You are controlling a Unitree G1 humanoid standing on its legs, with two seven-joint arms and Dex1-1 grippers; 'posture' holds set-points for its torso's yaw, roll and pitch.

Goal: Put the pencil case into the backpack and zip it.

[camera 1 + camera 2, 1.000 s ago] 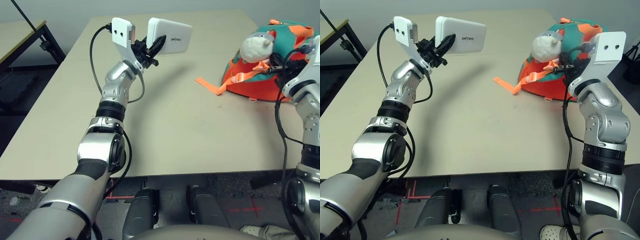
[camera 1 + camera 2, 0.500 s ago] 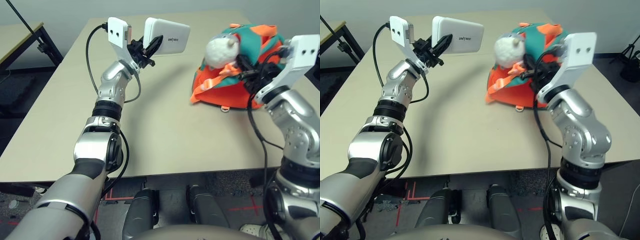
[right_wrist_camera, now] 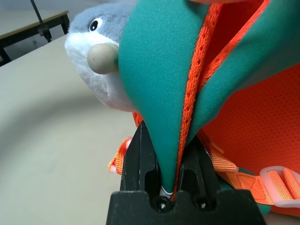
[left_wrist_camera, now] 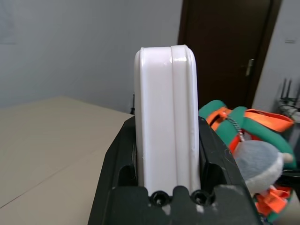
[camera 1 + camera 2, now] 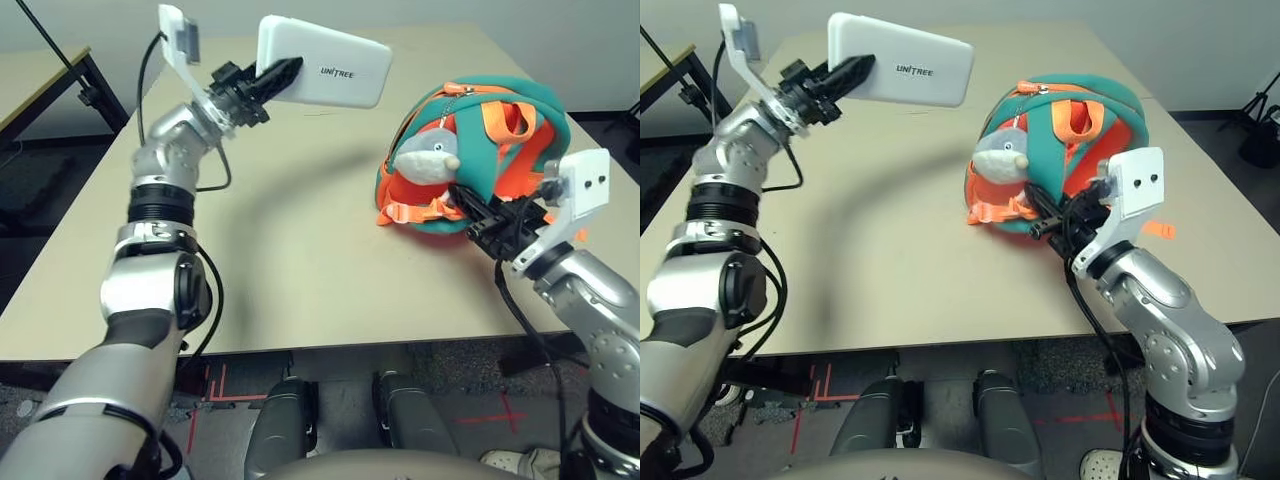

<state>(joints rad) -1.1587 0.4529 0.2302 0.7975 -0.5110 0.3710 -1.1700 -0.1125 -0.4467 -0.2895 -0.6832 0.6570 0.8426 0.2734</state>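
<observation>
Above the counter (image 5: pixel 300 270), the white case (image 5: pixel 340 68) marked "UNITREE" is clamped by the left pincer (image 5: pixel 275 80); teal backpack (image 5: pixel 520 110) fabric is pinched by the right pincer (image 5: pixel 470 212)

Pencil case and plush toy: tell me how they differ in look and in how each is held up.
The pencil case is white, flat and hard with rounded corners, while the plush toy is grey and white, soft and rounded. The pencil case bears UNITREE lettering; the plush toy has an eye instead. The pencil case is gripped in the left end effector, whereas the plush toy hangs from the backpack. Both have white on them.
</observation>
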